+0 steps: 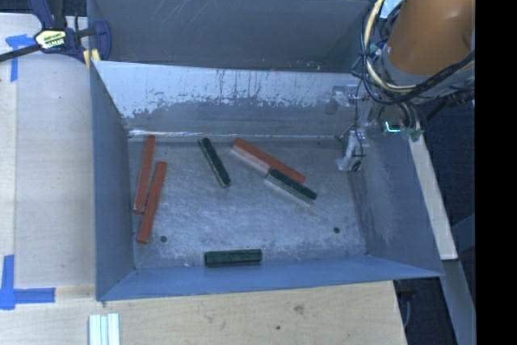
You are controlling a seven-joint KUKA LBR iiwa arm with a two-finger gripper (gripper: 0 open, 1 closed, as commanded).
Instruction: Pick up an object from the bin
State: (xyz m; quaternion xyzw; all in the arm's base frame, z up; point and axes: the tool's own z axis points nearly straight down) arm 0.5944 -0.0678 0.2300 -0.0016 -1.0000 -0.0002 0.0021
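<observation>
My gripper [351, 156] hangs at the right side of the bin, close to the right wall, with nothing visible between its fingers. To its left on the floor lie a reddish-brown bar [266, 160] and a dark green bar [292, 186] side by side, slanting down to the right. Further left a second dark green bar [215, 162] lies tilted near the back of the floor.
Two reddish-brown bars [145, 172] [152, 202] lie along the left side of the floor. A dark green bar [233, 258] lies flat near the front wall. The arm's orange cover and cables sit above the bin's right rim.
</observation>
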